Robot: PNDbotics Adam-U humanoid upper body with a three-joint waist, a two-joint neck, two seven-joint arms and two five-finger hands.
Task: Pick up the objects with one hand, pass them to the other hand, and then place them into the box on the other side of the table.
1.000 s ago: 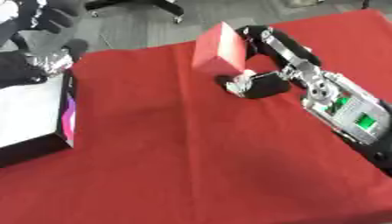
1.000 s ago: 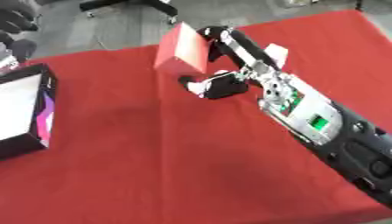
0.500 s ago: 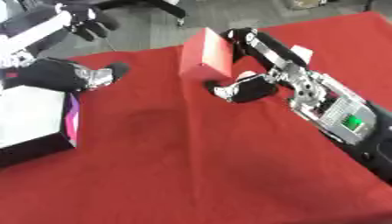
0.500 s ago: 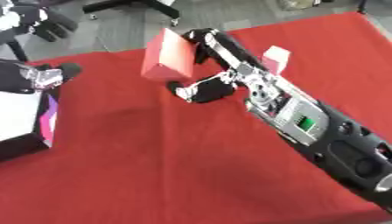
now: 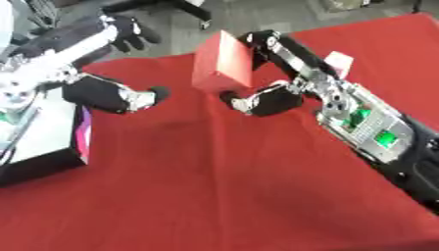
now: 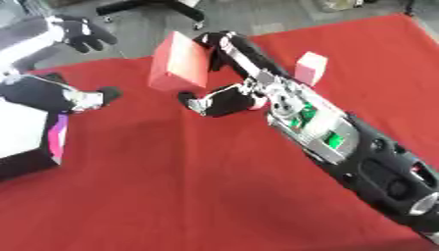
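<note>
A red block (image 5: pixel 221 66) hangs above the red cloth at the upper middle, tilted. My right hand (image 5: pixel 296 68) is shut on it, fingers over its top right edge and thumb (image 5: pixel 257 102) under its lower corner. My left hand (image 5: pixel 96 91) reaches in from the left and is open, its fingers (image 5: pixel 129 33) spread high and its thumb low. A gap remains between it and the block. The white box (image 5: pixel 43 147) with dark sides and a pink edge sits at the left, partly under the left arm.
A small pale pink block (image 6: pixel 310 67) stands on the red cloth (image 5: pixel 214 196) behind my right forearm. Grey floor and a chair base (image 6: pixel 171 7) lie beyond the table's far edge.
My right hand has carried the red block leftward. The left hand has come in from the left over the box, held open towards the block.
</note>
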